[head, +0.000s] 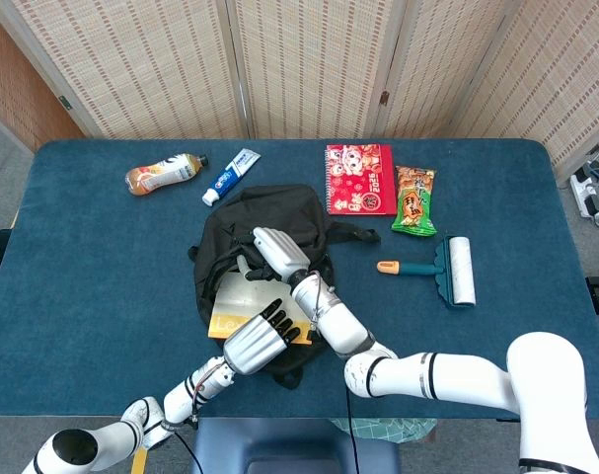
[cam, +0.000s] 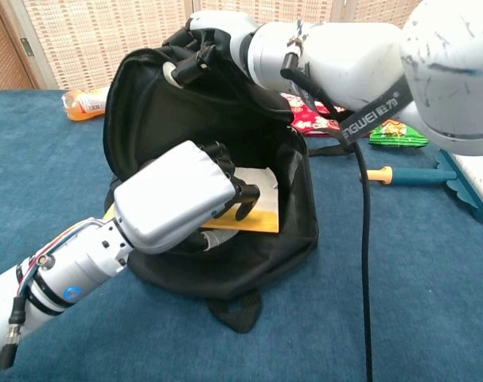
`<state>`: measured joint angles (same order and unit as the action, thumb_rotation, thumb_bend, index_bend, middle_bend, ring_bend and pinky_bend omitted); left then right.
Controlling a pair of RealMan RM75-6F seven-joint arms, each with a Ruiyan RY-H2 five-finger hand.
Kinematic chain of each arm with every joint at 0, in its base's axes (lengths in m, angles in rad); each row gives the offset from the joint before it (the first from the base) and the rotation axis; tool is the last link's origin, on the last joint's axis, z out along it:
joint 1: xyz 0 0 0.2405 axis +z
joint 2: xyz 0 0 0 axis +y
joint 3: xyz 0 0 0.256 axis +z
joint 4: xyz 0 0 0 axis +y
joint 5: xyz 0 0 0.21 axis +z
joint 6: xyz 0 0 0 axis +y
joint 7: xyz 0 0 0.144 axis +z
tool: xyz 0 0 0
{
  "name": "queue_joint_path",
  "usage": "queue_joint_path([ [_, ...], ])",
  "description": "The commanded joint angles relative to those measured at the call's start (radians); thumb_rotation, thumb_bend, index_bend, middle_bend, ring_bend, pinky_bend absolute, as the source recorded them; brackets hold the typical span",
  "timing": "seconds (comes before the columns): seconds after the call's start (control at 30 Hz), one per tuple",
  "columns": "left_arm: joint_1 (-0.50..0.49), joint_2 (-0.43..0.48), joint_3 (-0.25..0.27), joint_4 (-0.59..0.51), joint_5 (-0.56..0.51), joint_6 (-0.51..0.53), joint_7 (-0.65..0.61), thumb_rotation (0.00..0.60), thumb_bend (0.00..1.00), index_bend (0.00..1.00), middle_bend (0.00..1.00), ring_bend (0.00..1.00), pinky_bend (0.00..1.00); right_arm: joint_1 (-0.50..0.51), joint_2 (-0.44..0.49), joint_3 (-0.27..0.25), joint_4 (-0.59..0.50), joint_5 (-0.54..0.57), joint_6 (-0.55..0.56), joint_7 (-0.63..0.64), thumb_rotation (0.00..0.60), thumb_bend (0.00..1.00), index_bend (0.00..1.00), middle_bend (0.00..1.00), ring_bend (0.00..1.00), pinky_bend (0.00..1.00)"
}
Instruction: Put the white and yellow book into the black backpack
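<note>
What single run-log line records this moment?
left hand: pushing white and yellow book into black backpack | right hand: holding backpack flap open | book: partly inside

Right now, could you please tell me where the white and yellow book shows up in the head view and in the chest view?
Head view: the white and yellow book lies in the open mouth of the black backpack, left of centre, under the left hand.
Chest view: the book sits inside the backpack, centre frame, behind the left hand.
Shared landmark: the right hand holding the backpack's flap up.
</note>
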<state>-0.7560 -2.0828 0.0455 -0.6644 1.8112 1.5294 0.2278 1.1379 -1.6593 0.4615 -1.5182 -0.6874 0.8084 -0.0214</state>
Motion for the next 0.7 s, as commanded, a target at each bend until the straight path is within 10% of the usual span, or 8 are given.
queue_joint_path([
  [0.03, -0.011, -0.006, -0.014, 0.019, -0.009, -0.011, -0.009, 0.600, 0.62, 0.68, 0.71, 0.60, 0.40, -0.002, 0.001, 0.002, -0.006, -0.004, 0.003, 0.003, 0.600, 0.67, 0.60, 0.49, 0.47, 0.44],
  [0.7, -0.077, -0.049, -0.059, 0.101, -0.040, -0.050, -0.058, 0.600, 0.59, 0.68, 0.71, 0.60, 0.40, -0.011, 0.000, 0.010, -0.021, -0.036, 0.022, 0.028, 0.600, 0.67, 0.59, 0.49, 0.47, 0.44],
])
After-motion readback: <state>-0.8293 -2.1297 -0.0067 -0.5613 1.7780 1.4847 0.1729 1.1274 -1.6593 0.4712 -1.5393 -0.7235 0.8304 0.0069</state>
